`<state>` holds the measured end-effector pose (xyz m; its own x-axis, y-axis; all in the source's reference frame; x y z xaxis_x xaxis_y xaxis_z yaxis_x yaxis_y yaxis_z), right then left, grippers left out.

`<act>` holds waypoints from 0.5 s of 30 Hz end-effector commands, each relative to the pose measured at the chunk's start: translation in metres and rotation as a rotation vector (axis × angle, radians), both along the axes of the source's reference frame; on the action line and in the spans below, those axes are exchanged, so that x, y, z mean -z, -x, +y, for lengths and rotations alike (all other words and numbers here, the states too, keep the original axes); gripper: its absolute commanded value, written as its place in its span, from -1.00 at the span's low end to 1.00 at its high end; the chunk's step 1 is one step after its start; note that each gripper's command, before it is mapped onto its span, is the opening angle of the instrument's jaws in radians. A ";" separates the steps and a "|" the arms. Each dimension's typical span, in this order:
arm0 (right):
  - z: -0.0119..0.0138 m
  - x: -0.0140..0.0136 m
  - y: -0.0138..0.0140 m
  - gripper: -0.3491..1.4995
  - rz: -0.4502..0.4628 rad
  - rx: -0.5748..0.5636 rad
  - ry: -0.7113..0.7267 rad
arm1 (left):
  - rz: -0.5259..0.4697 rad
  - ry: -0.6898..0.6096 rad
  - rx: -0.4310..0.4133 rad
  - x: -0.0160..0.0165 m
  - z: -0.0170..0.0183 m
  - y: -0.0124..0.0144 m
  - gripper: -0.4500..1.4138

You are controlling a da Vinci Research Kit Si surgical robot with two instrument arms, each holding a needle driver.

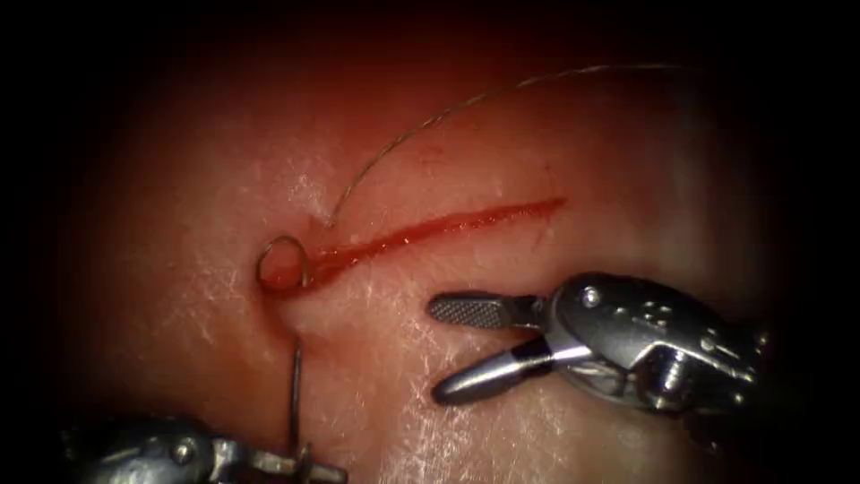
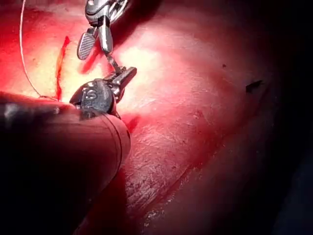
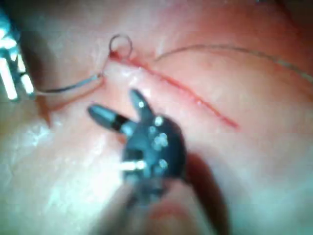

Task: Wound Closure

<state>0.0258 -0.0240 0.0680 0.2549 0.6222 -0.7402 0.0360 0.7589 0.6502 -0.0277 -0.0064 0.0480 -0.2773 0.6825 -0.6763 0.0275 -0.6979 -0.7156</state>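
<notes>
I see pink, glistening tissue (image 1: pixel 537 134) with a bright red cut (image 1: pixel 430 231), grey thread (image 1: pixel 448 112), and my right hand (image 1: pixel 466 345) silver, one jaw cross-hatched.

right claw (image 1: pixel 439 350) agape, left claw (image 1: pixel 300 462) clamped — low

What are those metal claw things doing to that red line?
The red line is a cut in the tissue. The left tool grips one end of the curved needle, whose other end goes into the tissue near the cut's left end. Thread loops there and trails away. The right tool hangs open, holding nothing.
</notes>
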 end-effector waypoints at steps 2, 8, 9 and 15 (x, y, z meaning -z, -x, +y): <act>-0.0002 -0.0008 -0.0021 0.05 -0.005 -0.015 0.067 | -0.006 -0.010 0.007 0.0010 -0.0001 0.0002 -1.00; 0.0008 -0.0017 -0.0046 -1.00 -0.048 -0.069 0.164 | -0.014 0.026 0.006 0.0031 0.0001 -0.0006 -1.00; 0.0008 -0.0019 -0.0049 -1.00 -0.053 -0.074 0.170 | -0.014 0.025 0.006 0.0033 0.0000 -0.0006 -1.00; -0.0007 -0.0057 -0.0065 -1.00 -0.105 -0.048 0.198 | -0.022 0.048 0.002 0.0047 -0.0004 -0.0003 -1.00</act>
<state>0.0317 -0.0243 0.0733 0.3194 0.4728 -0.8213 -0.0644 0.8755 0.4790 -0.0269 -0.0062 0.0423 -0.2595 0.6464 -0.7175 0.0408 -0.7349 -0.6769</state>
